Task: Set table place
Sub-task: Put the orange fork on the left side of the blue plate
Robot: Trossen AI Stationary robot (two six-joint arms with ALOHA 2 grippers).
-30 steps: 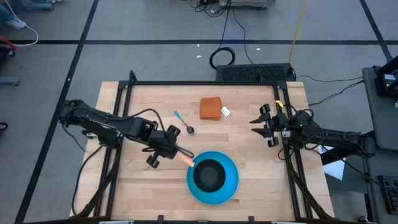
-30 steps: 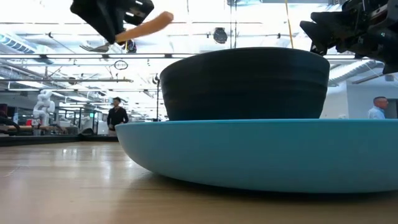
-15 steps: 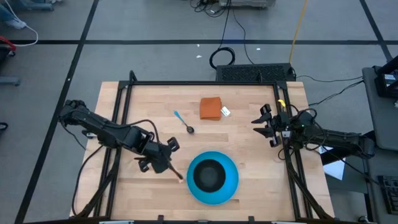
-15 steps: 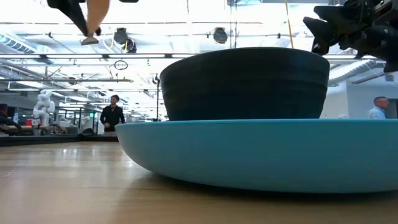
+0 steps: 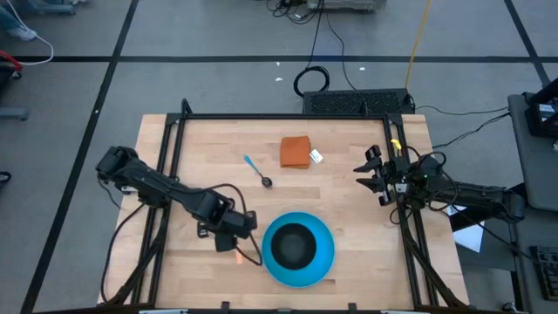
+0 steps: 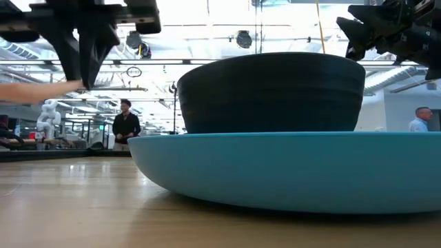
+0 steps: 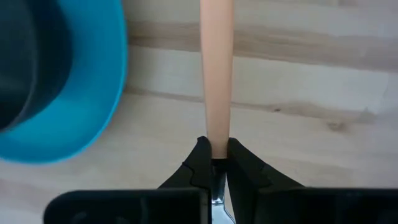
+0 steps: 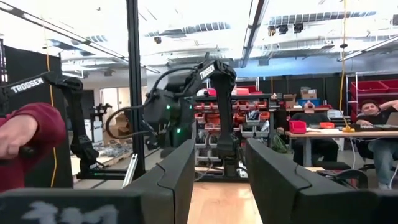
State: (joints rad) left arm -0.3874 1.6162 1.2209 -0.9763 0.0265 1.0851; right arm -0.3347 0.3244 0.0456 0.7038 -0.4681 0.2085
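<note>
Though hidden overhead, wrist shows fork clamped.

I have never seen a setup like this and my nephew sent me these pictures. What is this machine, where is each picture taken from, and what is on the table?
It is a robot with two dark arms at a wooden table. One picture looks straight down, one sits at tabletop level, and one comes from each arm's wrist.

On the table lie a blue plate with a black bowl on it, a blue-handled spoon and a folded orange cloth.

The left gripper is beside the plate, shut on the fork by its orange handle. The right gripper waits open near the table's right edge. The wrist and tabletop pictures also show the room behind, with people in it.
</note>
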